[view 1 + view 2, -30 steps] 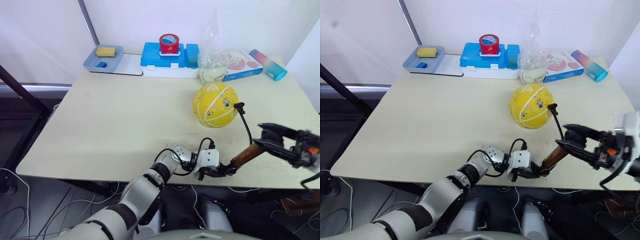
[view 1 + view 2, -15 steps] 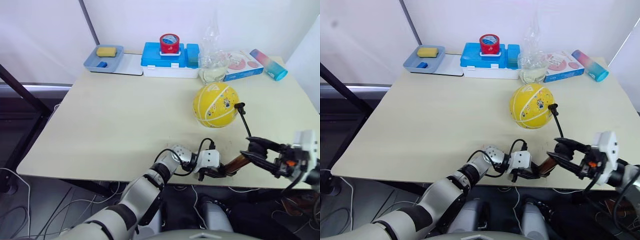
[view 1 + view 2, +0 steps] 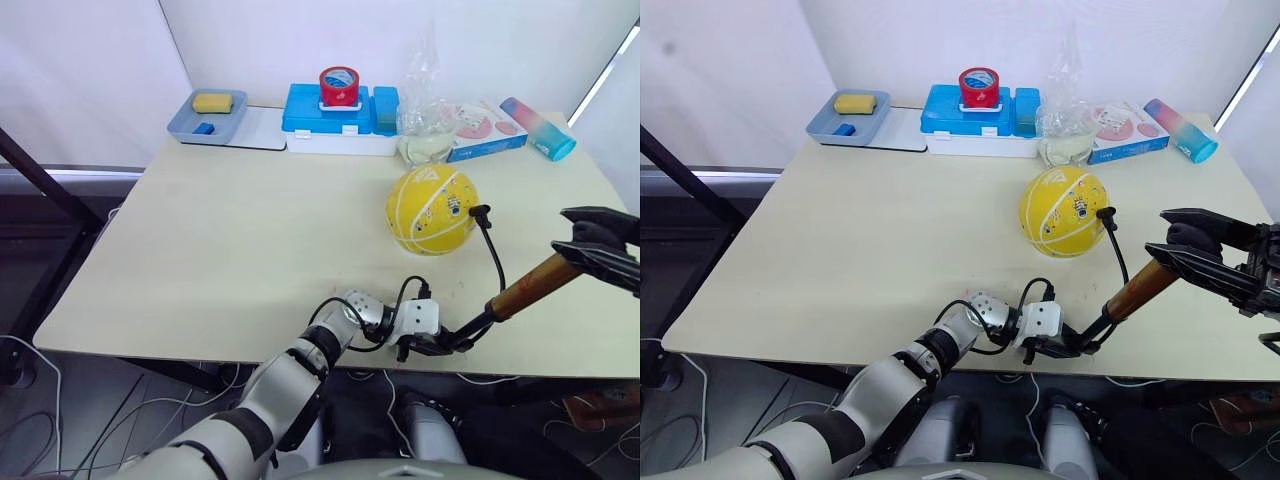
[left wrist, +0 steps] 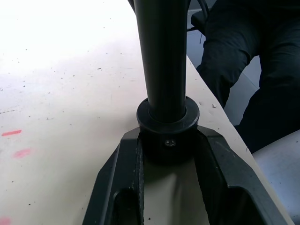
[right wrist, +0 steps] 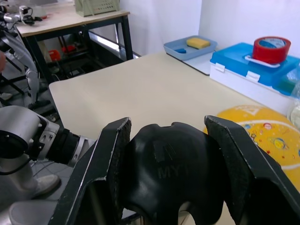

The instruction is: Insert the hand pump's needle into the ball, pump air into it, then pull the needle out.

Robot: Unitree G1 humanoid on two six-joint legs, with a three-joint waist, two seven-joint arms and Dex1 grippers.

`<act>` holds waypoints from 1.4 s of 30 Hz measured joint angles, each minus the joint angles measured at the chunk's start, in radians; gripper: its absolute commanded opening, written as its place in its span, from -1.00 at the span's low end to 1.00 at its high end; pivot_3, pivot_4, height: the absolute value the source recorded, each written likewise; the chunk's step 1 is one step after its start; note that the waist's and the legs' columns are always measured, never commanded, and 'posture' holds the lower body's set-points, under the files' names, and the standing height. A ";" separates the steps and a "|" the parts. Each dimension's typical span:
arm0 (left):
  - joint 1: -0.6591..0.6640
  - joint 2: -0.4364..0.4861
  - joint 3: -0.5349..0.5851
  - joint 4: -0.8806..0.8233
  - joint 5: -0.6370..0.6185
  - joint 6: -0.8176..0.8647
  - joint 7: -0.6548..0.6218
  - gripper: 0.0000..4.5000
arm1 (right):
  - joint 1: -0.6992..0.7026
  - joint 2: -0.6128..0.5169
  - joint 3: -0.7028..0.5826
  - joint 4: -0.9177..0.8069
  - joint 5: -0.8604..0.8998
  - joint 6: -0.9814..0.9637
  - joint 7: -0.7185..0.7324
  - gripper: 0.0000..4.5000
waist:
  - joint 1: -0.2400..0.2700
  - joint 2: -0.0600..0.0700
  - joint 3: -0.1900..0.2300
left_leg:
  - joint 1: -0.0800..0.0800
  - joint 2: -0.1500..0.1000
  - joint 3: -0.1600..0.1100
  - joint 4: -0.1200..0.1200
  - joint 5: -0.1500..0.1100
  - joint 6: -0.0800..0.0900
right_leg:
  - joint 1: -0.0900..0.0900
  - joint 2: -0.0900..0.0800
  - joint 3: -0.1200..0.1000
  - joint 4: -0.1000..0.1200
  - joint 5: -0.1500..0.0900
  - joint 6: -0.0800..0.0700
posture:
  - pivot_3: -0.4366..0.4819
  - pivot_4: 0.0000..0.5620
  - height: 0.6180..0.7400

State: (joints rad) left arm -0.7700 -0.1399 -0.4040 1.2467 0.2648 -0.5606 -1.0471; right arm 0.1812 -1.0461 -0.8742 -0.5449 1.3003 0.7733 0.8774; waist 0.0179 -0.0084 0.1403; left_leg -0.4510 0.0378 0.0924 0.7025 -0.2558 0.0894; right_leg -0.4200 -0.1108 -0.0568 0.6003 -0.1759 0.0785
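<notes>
Pump stretched between both pincers

Handle (image 5: 171,171) of the hand pump (image 3: 1137,290) sits clenched in the right pincer (image 3: 1200,251), up and right of the left pincer (image 3: 432,343), which grips the pump's base at the tabletop's (image 3: 230,240) near edge. The axis slants up-right, rod extended. The needle (image 3: 478,211) touches the ball (image 3: 430,210) at its right side, so a downstroke along that axis looks next.

Glossy bronze metal pump (image 3: 1137,288), matt table (image 3: 880,240)

tray (image 3: 190,128): far left of surface
toolbox (image 3: 330,122): far centre, tape roll (image 3: 338,85) on top
bottle (image 3: 536,129): far right
</notes>
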 measured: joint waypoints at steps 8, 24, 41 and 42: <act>0.000 0.000 -0.004 0.001 0.008 -0.001 0.021 -0.54 | 0.107 0.133 0.098 -0.093 -0.181 -0.098 0.034 -0.11 | 0.000 -0.005 -0.003 | 0.002 0.001 -0.001 0.000 0.000 -0.001 | 0.002 0.001 -0.001 0.000 -0.001 0.002 | -0.05 -0.47 0.99; 0.000 0.000 -0.022 0.001 0.009 -0.014 0.040 -0.54 | 0.152 0.286 0.464 -0.004 -0.568 -0.421 0.087 -0.11 | 0.001 -0.004 -0.006 | 0.002 0.000 -0.002 0.000 -0.001 -0.002 | 0.003 -0.001 -0.002 -0.001 0.000 0.001 | -0.05 -0.47 0.99; 0.000 -0.001 -0.019 0.002 0.005 -0.014 0.062 -0.54 | -0.001 0.031 0.038 -0.013 -0.086 -0.090 0.068 -0.11 | 0.000 -0.003 -0.003 | 0.002 0.000 -0.002 0.000 -0.001 -0.002 | 0.003 -0.001 -0.002 -0.001 0.000 0.001 | -0.05 -0.47 0.99; 0.000 -0.001 -0.019 0.002 0.006 -0.014 0.068 -0.54 | -0.013 0.024 0.037 -0.011 -0.060 -0.062 0.043 -0.11 | -0.001 -0.003 -0.003 | 0.002 0.000 -0.002 0.000 -0.001 -0.002 | 0.003 -0.001 -0.001 -0.001 0.000 0.001 | -0.05 -0.47 0.99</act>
State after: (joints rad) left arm -0.7699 -0.1404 -0.4233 1.2484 0.2707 -0.5748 -0.9792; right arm 0.1681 -1.0220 -0.8375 -0.5562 1.2402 0.7118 0.9201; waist 0.0173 -0.0111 0.1374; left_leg -0.4494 0.0375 0.0906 0.7026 -0.2567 0.0877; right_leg -0.4173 -0.1116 -0.0583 0.5996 -0.1762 0.0791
